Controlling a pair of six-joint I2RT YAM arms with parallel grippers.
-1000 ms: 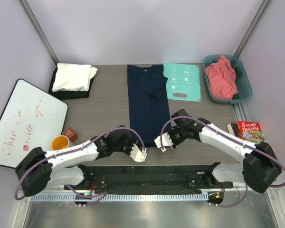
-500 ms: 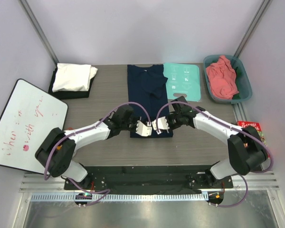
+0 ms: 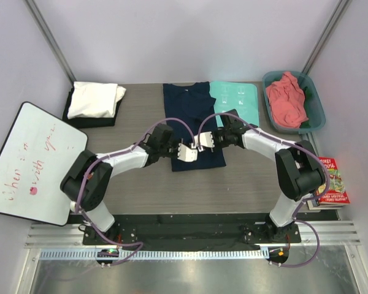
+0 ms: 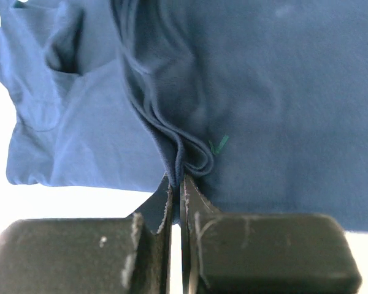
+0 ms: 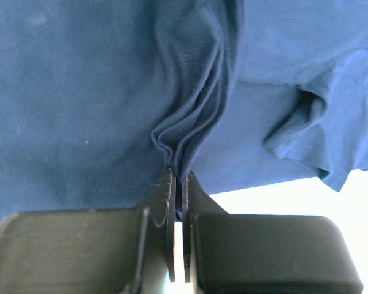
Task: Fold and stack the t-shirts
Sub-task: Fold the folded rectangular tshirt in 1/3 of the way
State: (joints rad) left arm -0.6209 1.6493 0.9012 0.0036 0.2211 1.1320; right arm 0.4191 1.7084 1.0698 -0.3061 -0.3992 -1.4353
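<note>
The dark navy t-shirt (image 3: 193, 113) lies lengthwise at the table's middle, its near hem lifted and carried over its own body. My left gripper (image 3: 185, 152) is shut on a bunch of its navy cloth (image 4: 187, 156). My right gripper (image 3: 203, 140) is shut on another bunch of the same hem (image 5: 184, 144). The two grippers sit side by side above the shirt's near half. A folded white t-shirt (image 3: 96, 99) lies on a folded black one (image 3: 89, 120) at the back left. A salmon pink t-shirt (image 3: 286, 100) is crumpled in the tub.
A mint-green board (image 3: 239, 99) lies right of the navy shirt, partly under its edge. The teal tub (image 3: 314, 104) stands at the back right. A whiteboard (image 3: 30, 160) leans at the left. Books (image 3: 332, 184) lie at the right edge.
Both grippers have moved away from the near edge toward the table's middle, carrying the navy shirt's near hem up and over its body. The shirt's visible length has shortened.
</note>
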